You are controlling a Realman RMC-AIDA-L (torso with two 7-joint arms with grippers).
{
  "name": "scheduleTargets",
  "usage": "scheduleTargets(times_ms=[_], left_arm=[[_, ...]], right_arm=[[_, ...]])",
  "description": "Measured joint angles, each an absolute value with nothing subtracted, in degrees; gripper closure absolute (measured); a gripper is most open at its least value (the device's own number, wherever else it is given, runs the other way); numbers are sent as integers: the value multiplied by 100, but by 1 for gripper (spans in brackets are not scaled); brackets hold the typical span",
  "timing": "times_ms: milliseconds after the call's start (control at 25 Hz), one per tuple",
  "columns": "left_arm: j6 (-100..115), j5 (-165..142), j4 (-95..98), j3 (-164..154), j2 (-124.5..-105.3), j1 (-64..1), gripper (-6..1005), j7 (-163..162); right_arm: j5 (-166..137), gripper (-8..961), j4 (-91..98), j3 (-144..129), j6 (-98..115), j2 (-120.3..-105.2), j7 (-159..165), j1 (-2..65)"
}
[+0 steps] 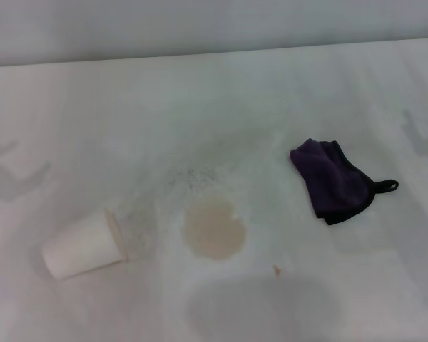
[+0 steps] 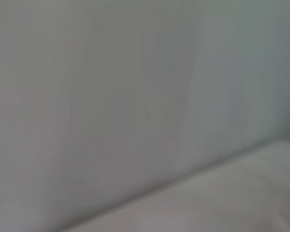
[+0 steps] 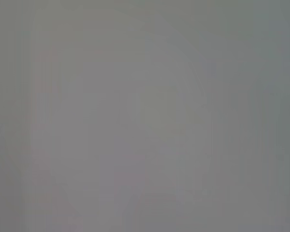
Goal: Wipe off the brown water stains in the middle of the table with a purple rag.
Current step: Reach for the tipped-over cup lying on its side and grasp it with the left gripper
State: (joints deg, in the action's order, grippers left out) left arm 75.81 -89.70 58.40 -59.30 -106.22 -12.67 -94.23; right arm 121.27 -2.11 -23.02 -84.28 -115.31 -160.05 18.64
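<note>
Two things matter: purple rag (image 1: 334,181) crumpled on white counter (image 1: 221,100), right of pale brown water stains (image 1: 214,228) at centre, well apart. Long axis angled toward near right, loop outward. Probably right arm's reach. No arm or jaws in sight; left gripper open, whether right one is open impossible to tell; both empty. Tipped paper cup (image 1: 83,244) left of blotch.
</note>
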Motion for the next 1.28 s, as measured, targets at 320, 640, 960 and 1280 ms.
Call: scheduleTargets(times_ms=[320, 640, 960, 1280], left_arm=[[9121, -11058, 7157, -5718, -10588, -1704, 112, -10356], [9879, -12252, 7249, -5741, -10681, -2351, 111, -10562], [9887, -13178, 7082, -5882, -11135, -2768, 112, -10368], [9829, -13767, 6706, -5923, -11513, -3078, 112, -10016]], right_arm=[[12129, 137, -240, -2303, -8616, -11531, -16005, 1857], [12093, 137, -288, -2303, -8811, -11537, -16005, 1854], [12115, 137, -344, -2303, -8846, -11540, -16005, 1826], [12129, 137, -340, -2303, -8841, -11540, -16005, 1828]])
